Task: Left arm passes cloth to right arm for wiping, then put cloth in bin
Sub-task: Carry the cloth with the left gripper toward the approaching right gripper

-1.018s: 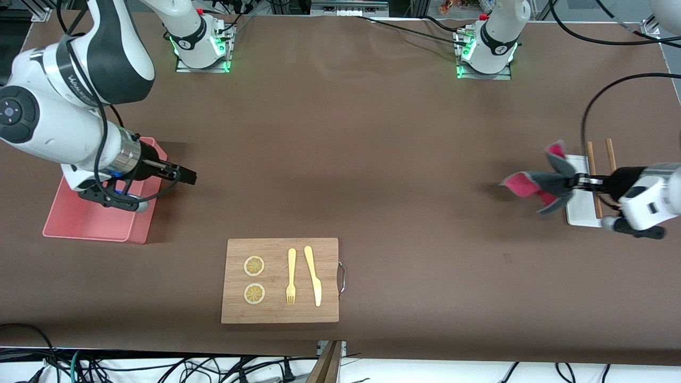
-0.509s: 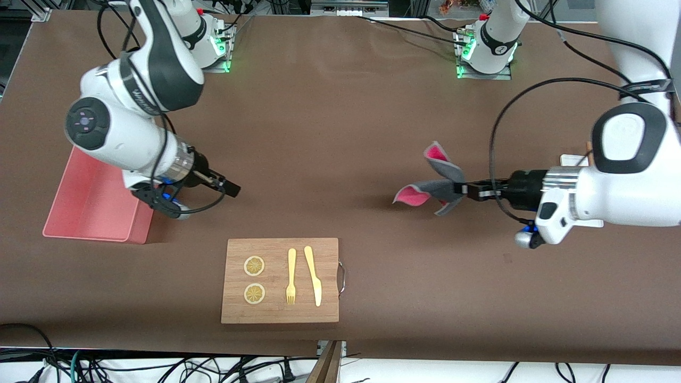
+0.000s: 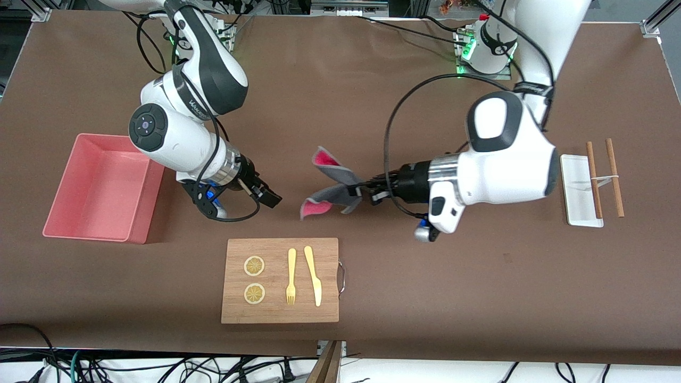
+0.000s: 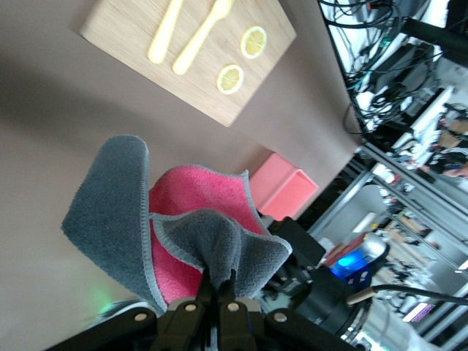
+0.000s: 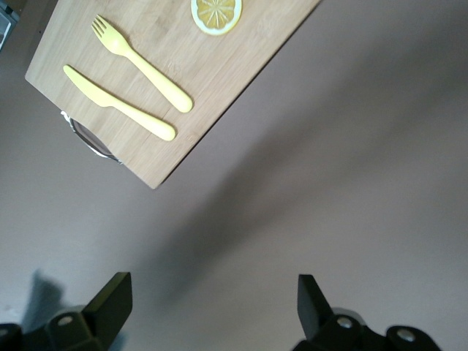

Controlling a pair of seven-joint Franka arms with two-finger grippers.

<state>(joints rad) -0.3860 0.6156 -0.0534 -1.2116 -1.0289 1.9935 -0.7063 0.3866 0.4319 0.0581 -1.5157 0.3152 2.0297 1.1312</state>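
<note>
Grey-pink cloth point(image 3: 331, 187) pinched by left tool point(image 3: 359, 190) | right tool point(image 3: 271, 198) open, facing | bare table point(image 3: 330, 106) between

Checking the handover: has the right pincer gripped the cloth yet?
No, the right pincer is open and apart from the cloth, which the left pincer holds.

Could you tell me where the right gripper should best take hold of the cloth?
Probably the free lobe of the cloth that droops toward the open right gripper, approached level from the bin's end. The left gripper pinches the bunched end.
</note>
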